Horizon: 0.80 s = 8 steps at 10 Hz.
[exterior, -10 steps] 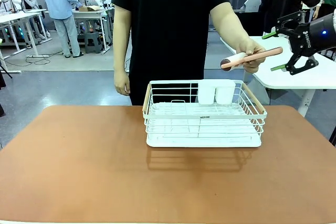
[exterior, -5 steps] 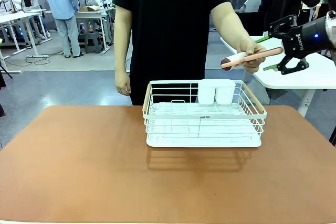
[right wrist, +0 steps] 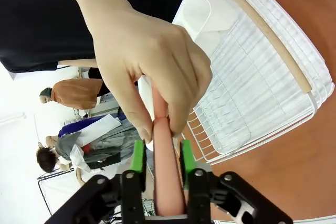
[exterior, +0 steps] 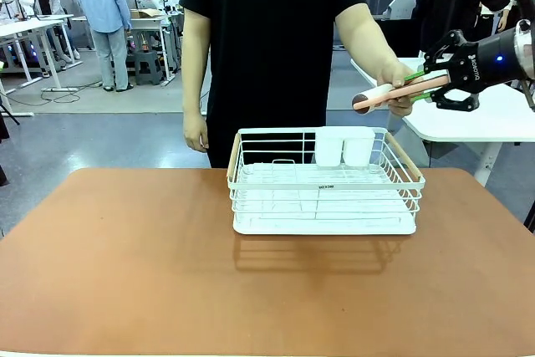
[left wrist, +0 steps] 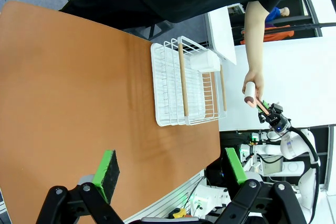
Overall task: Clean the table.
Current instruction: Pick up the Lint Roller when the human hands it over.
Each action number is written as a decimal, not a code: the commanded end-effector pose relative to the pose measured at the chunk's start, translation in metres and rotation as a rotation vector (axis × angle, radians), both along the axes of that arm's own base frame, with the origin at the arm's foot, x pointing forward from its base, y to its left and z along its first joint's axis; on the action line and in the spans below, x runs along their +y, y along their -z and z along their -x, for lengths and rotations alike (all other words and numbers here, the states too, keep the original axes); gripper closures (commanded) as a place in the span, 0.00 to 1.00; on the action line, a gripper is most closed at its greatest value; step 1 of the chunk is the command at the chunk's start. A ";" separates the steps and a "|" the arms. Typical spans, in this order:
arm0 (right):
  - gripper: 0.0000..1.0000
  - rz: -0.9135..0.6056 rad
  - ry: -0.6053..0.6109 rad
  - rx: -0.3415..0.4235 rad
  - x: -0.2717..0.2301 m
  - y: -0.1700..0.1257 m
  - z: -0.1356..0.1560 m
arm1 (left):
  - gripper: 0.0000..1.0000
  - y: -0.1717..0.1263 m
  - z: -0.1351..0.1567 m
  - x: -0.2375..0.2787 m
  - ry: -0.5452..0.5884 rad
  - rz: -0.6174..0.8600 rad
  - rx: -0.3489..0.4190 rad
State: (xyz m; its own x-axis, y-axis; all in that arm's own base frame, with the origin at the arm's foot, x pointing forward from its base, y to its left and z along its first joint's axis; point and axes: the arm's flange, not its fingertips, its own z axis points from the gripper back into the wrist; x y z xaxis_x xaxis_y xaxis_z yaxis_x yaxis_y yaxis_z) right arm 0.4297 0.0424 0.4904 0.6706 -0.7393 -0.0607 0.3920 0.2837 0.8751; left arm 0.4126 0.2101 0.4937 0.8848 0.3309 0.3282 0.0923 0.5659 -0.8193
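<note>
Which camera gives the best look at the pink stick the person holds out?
The right wrist view: the pink stick sits close up between the right gripper's fingers, under the person's hand. Front view shows it small; left wrist view, tiny.

Your right gripper is clamped on a handle, arm held high; your left gripper hangs with fingers spread wide.

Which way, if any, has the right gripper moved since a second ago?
Yes: left along the white desk toward the person's hand, now straddling the roller handle.
</note>
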 end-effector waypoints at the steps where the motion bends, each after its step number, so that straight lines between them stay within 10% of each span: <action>1: 0.83 -0.002 0.009 -0.030 0.007 0.006 -0.003 | 0.00 -0.002 0.001 0.001 0.000 0.014 -0.007; 3: 1.00 -0.003 0.010 -0.028 0.006 0.005 -0.003 | 0.00 -0.002 0.001 0.001 0.000 0.014 -0.007; 8: 1.00 -0.003 0.001 0.001 0.000 0.001 -0.001 | 0.00 -0.002 0.001 0.001 0.000 0.014 -0.007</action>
